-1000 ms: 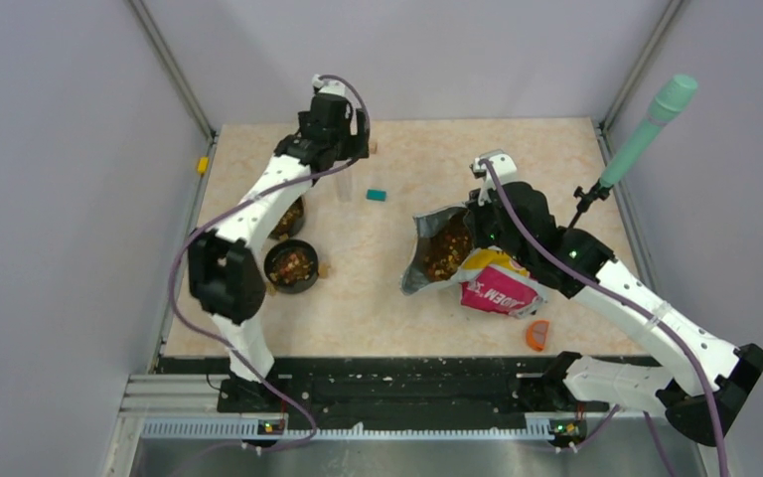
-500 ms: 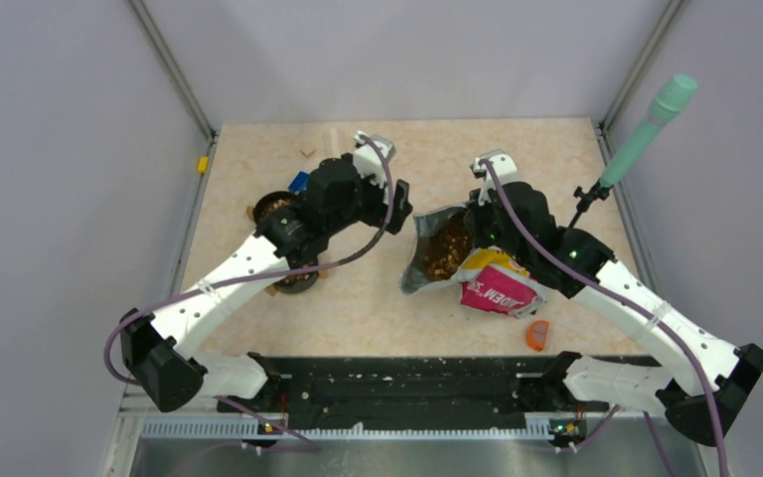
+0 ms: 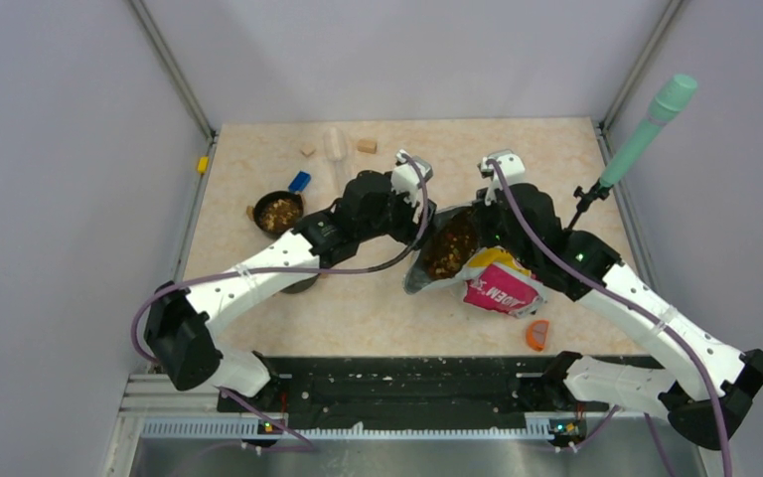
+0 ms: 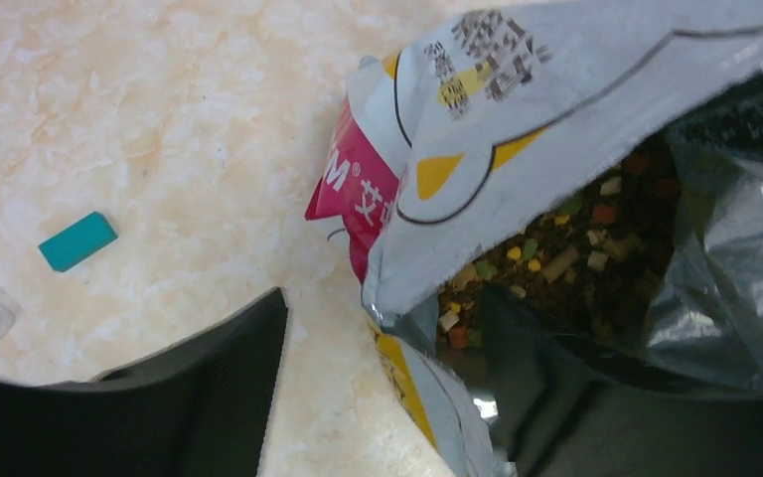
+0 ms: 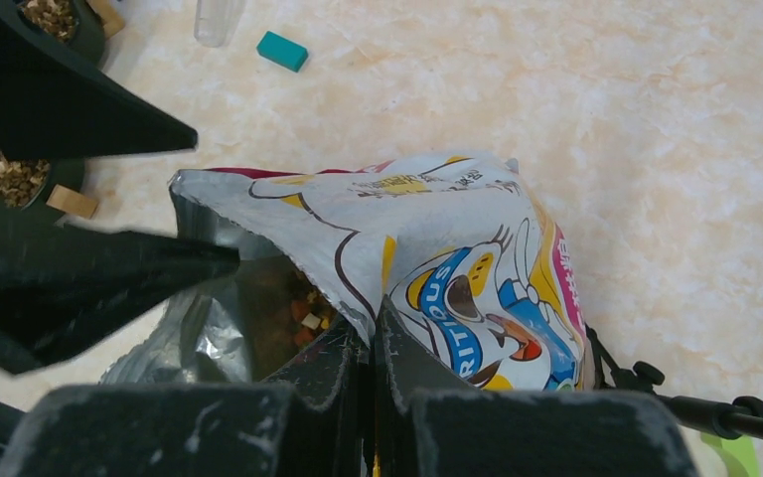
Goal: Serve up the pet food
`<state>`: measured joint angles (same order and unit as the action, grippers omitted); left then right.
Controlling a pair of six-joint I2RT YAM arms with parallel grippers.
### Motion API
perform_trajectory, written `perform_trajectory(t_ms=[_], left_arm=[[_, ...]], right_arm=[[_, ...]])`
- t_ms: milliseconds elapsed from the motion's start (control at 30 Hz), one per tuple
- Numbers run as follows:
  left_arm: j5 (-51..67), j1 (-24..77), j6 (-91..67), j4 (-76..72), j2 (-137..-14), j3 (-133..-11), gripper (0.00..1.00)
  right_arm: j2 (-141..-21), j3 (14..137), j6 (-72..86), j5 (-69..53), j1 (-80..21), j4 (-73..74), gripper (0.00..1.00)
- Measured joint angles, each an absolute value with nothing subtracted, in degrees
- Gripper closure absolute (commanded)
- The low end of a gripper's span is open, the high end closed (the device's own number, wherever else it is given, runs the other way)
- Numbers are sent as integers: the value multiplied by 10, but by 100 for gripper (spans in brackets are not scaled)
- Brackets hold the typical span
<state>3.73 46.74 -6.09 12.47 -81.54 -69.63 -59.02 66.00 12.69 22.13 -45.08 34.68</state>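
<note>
Right wrist: right fingers [image 5: 389, 348] pinch glossy bag [image 5: 437, 229], pebbly kibble [image 5: 303, 308] inside; left fingers [image 5: 109, 283] wide.

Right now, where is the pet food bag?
In the top view, the pet food bag lies right of centre on the table, open mouth facing the left tool; the right tool pinches its upper edge.

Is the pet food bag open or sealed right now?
Open. The bag gapes at its mouth, showing silver lining and pet food inside. The right gripper is pinched shut on the mouth's upper edge.
</note>
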Motion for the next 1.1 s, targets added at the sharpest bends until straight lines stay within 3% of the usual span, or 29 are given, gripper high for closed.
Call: perform_trajectory(t_ms=[100, 133, 433, 800, 833, 867, 900, 1000, 1100], left_arm=[[19, 469, -67, 98, -832, -696, 94], [2, 469, -71, 87, -842, -696, 100], [-106, 481, -138, 143, -888, -772, 100], [-69, 397, -252, 333, -842, -896, 100], [-66, 391, -260, 343, -827, -896, 100], [-63, 384, -270, 350, -816, -896, 100], [-60, 373, -281, 353, -806, -896, 100], [-77, 326, -316, 379, -800, -887, 100], [-95, 259, -356, 424, -821, -868, 100]], right_arm=[[-589, 660, 129, 222, -451, 348, 100], [-589, 660, 130, 223, -451, 349, 100], [-616, 679, 61, 225, -448, 352, 100], [-730, 822, -22, 140, -401, 345, 100], [-738, 835, -25, 126, -401, 345, 95], [-744, 843, -26, 112, -401, 344, 80], [-749, 846, -26, 98, -401, 339, 54], [-752, 854, -20, 77, -396, 340, 21], [-751, 895, -3, 42, -377, 343, 12]])
